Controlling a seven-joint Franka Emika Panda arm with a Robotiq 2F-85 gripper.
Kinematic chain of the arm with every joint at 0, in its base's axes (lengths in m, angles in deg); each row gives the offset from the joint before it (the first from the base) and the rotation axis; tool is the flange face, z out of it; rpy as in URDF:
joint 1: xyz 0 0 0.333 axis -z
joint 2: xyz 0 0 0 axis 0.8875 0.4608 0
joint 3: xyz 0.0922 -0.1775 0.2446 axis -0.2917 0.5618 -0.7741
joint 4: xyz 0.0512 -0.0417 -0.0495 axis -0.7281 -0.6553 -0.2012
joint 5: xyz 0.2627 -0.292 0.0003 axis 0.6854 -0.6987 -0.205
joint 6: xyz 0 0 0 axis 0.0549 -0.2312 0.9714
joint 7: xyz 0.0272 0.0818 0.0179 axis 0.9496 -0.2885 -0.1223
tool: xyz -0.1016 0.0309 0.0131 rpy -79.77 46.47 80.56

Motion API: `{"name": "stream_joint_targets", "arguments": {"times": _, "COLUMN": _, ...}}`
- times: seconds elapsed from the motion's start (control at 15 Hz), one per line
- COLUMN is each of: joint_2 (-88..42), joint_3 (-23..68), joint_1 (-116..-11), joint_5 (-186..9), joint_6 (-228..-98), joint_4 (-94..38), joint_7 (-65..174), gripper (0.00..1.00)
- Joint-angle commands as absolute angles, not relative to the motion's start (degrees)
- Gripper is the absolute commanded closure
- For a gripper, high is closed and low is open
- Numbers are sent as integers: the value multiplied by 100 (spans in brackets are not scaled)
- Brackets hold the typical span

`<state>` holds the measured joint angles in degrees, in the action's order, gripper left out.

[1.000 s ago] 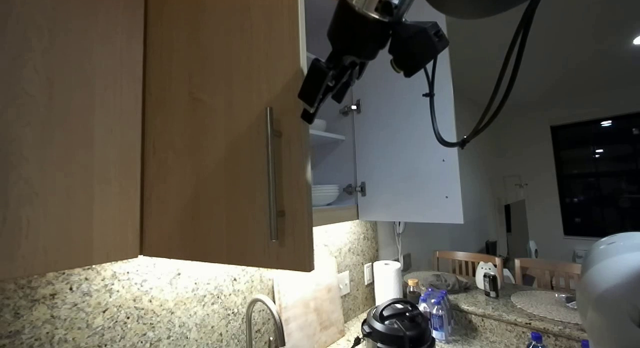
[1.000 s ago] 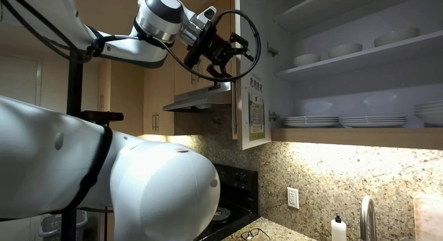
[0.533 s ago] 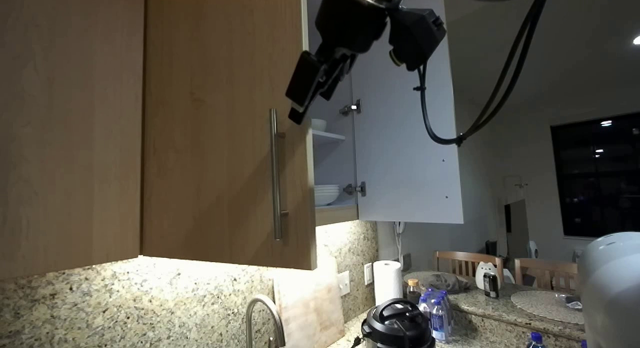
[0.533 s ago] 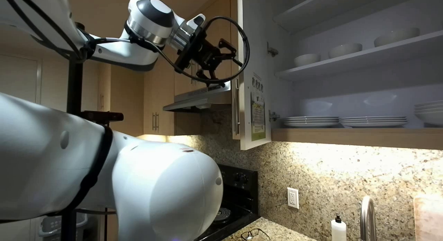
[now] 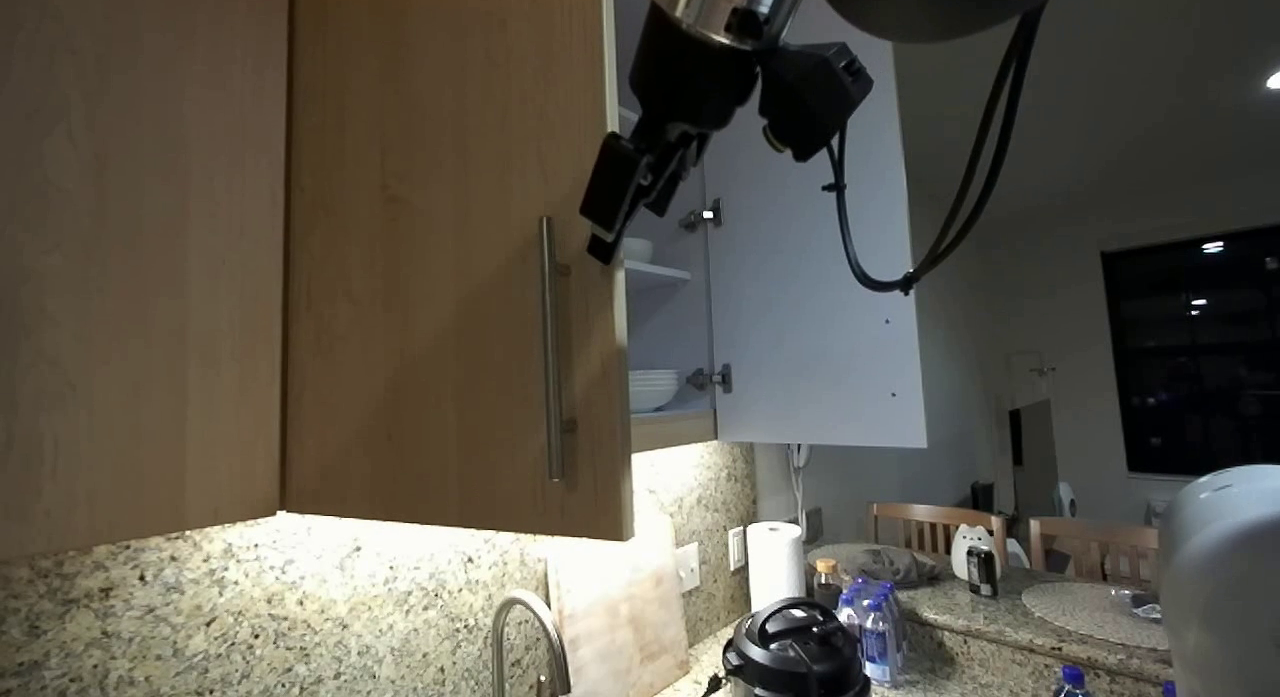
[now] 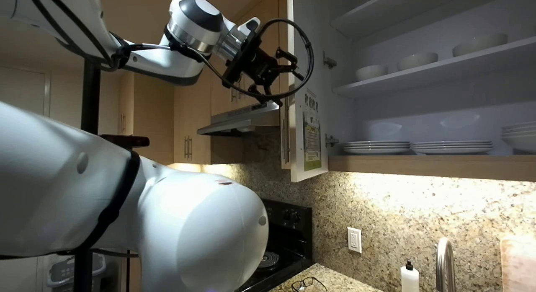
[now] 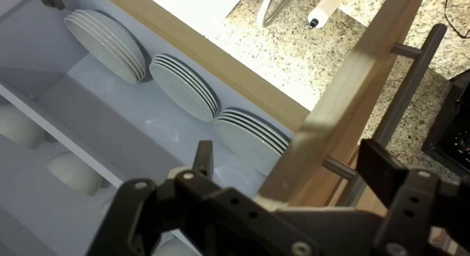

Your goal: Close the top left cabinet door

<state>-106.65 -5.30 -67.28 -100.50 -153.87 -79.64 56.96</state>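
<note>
The top left cabinet door [image 5: 430, 277] stands open, its wood-grain outer face and silver bar handle [image 5: 552, 347] showing. In an exterior view its white inner face [image 6: 310, 74] and free edge show, with the handle [image 6: 286, 133] partly seen. In the wrist view the door's edge [image 7: 341, 98] runs between my spread fingers, and the handle [image 7: 407, 87] lies on the right finger's side. My gripper [image 7: 288, 149] is open and holds nothing. In both exterior views it is by the door's free edge, above the handle's middle [image 5: 628, 229] [image 6: 289, 89]. I cannot tell whether it touches the door.
A white-faced door panel [image 5: 815, 277] stands open across the cabinet. Plates [image 6: 377, 147] and bowls [image 6: 418, 60] sit on the cabinet shelves. A range hood [image 6: 243, 120] is behind the door. A faucet [image 5: 530, 617] and black cooker [image 5: 798, 647] are below.
The door swung slightly toward the cabinet between the earliest frames and half a second ago. My gripper moved back from the door and down, then back toward its edge. It stays open.
</note>
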Motion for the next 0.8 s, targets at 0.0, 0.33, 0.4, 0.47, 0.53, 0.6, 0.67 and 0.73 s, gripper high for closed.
{"name": "stream_joint_targets", "arguments": {"times": 0.0, "joint_2": -10243, "joint_3": -297, "joint_1": -6638, "joint_5": -10249, "joint_6": -15381, "joint_4": -7683, "joint_7": 5774, "gripper": 0}}
{"name": "stream_joint_targets", "arguments": {"times": 0.33, "joint_2": -10043, "joint_3": -59, "joint_1": -6587, "joint_5": -10291, "joint_6": -15355, "joint_4": -7522, "joint_7": 5748, "gripper": 0}}
{"name": "stream_joint_targets", "arguments": {"times": 0.4, "joint_2": -10020, "joint_3": 4, "joint_1": -6579, "joint_5": -10281, "joint_6": -15356, "joint_4": -7508, "joint_7": 5737, "gripper": 0}}
{"name": "stream_joint_targets", "arguments": {"times": 0.47, "joint_2": -10011, "joint_3": 81, "joint_1": -6570, "joint_5": -10272, "joint_6": -15360, "joint_4": -7514, "joint_7": 5732, "gripper": 0}}
{"name": "stream_joint_targets", "arguments": {"times": 0.53, "joint_2": -10018, "joint_3": 151, "joint_1": -6567, "joint_5": -10259, "joint_6": -15368, "joint_4": -7519, "joint_7": 5724, "gripper": 0}}
{"name": "stream_joint_targets", "arguments": {"times": 0.6, "joint_2": -10024, "joint_3": 218, "joint_1": -6552, "joint_5": -10253, "joint_6": -15372, "joint_4": -7530, "joint_7": 5712, "gripper": 0}}
{"name": "stream_joint_targets", "arguments": {"times": 0.67, "joint_2": -10026, "joint_3": 287, "joint_1": -6538, "joint_5": -10244, "joint_6": -15368, "joint_4": -7533, "joint_7": 5705, "gripper": 0}}
{"name": "stream_joint_targets", "arguments": {"times": 0.73, "joint_2": -10043, "joint_3": 360, "joint_1": -6517, "joint_5": -10236, "joint_6": -15373, "joint_4": -7545, "joint_7": 5689, "gripper": 0}}
